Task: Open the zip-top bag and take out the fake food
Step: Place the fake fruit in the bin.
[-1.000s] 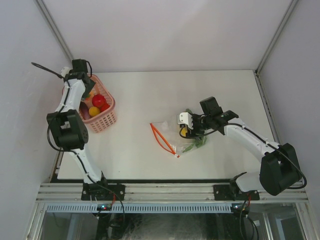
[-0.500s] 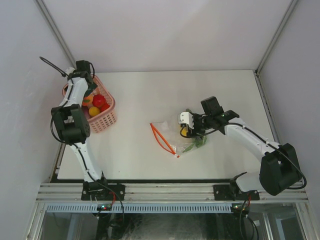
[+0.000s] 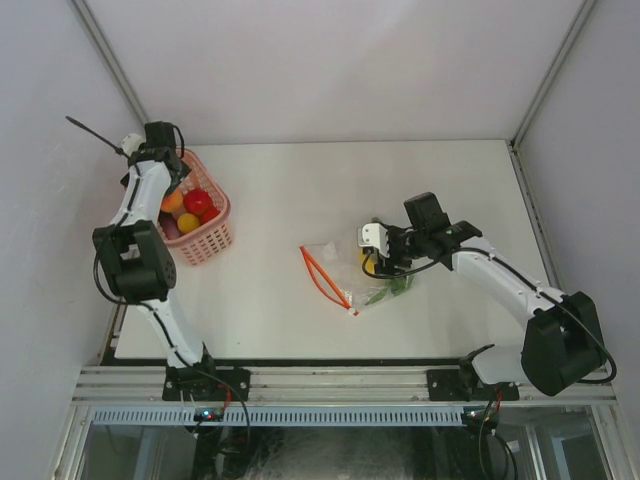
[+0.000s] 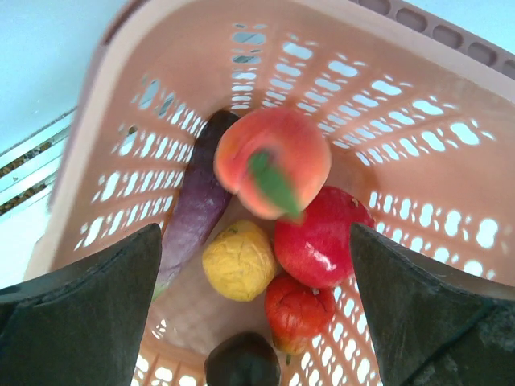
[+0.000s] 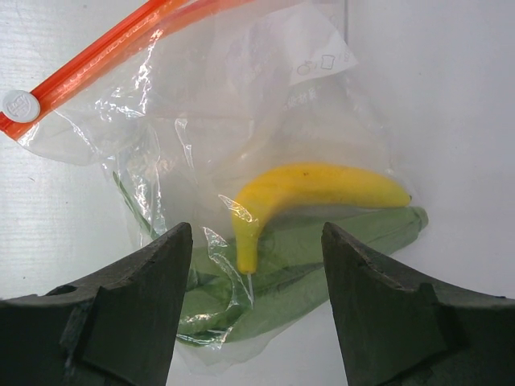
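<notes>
Now we are holding the left claw (image 4: 257, 310) wide apart and empty over the pink basket (image 4: 418, 121), upper left in the top view. Our right claw (image 5: 253, 305), jaws apart, is hanging over the zip-top bag (image 5: 241, 96) on the bench (image 3: 280, 190), fake food (image 5: 322, 237) inside. Pinching film with the banana (image 5: 322, 189) would likely be dragging the unpinned bag along.
</notes>
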